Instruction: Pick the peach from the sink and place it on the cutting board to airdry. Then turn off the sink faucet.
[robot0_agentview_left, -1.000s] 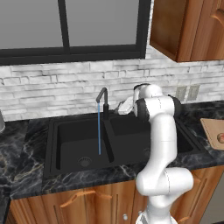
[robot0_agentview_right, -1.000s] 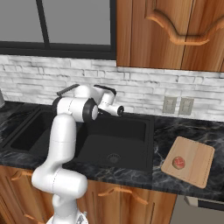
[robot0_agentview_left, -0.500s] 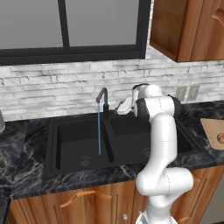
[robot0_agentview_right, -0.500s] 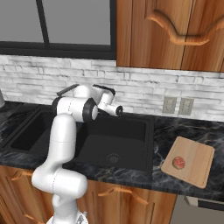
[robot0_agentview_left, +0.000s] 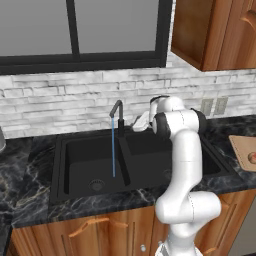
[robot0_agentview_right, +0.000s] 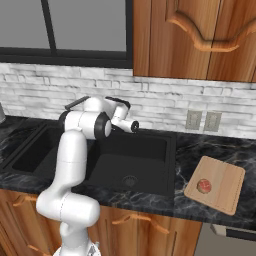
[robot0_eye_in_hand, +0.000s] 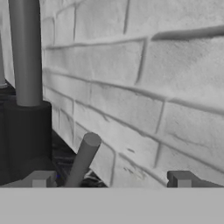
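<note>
The peach (robot0_agentview_right: 203, 186) lies on the wooden cutting board (robot0_agentview_right: 222, 172) on the counter right of the black sink (robot0_agentview_right: 150, 145); both also appear at the right edge, peach (robot0_agentview_left: 252, 158) on board (robot0_agentview_left: 242, 145). Water runs from the black sink faucet (robot0_agentview_left: 118, 116) into the left basin (robot0_agentview_left: 80, 160). My gripper (robot0_agentview_left: 136, 126) hovers just right of the faucet, behind the sink near the brick wall. In the hand view my gripper (robot0_eye_in_hand: 111, 179) is open, and the thin faucet lever (robot0_eye_in_hand: 83, 159) stands between the fingertips, nearer the left fingertip (robot0_eye_in_hand: 41, 178). The faucet stem (robot0_eye_in_hand: 26, 52) rises at the left.
The white brick wall (robot0_eye_in_hand: 144, 87) is close in front of the hand. Two wall outlets (robot0_agentview_right: 202, 120) sit above the counter right of the sink. A wooden upper cabinet (robot0_agentview_left: 215, 30) hangs above the board. The sink's central divider (robot0_agentview_left: 125, 155) lies below the faucet.
The hand has edged slightly left toward the faucet. The water keeps running, and the peach and board have not moved.
</note>
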